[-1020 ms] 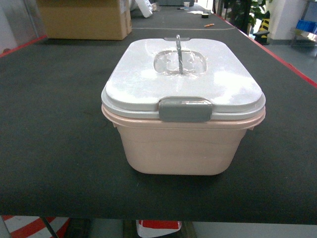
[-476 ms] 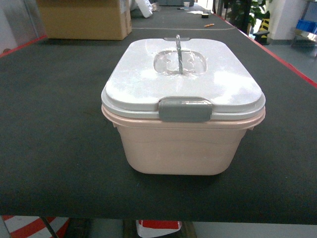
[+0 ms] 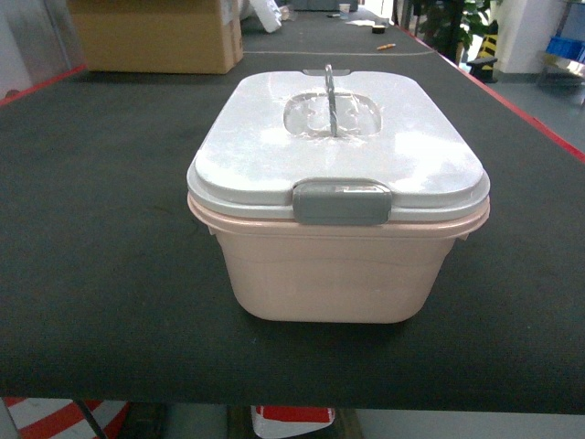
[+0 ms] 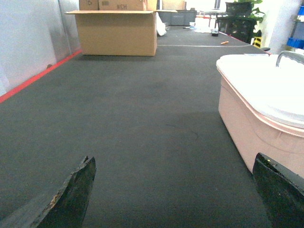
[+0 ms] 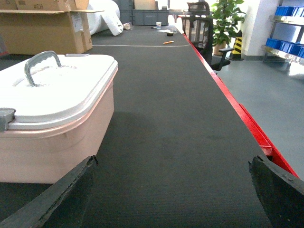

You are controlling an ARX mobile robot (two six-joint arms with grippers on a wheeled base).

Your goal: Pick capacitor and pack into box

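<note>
Glossy smooth plastic box (image 3: 334,274) on a matt, finely textured table (image 3: 101,274).

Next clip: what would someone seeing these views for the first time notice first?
The pink box dominates the head view, sitting mid-table on the dark mat with its white lid closed, front grey clasp down and handle upright. A brown cardboard carton stands at the far left of the table. Both wrist views show wide-open jaws low over bare mat on either side of the box; no capacitor is visible.
</note>
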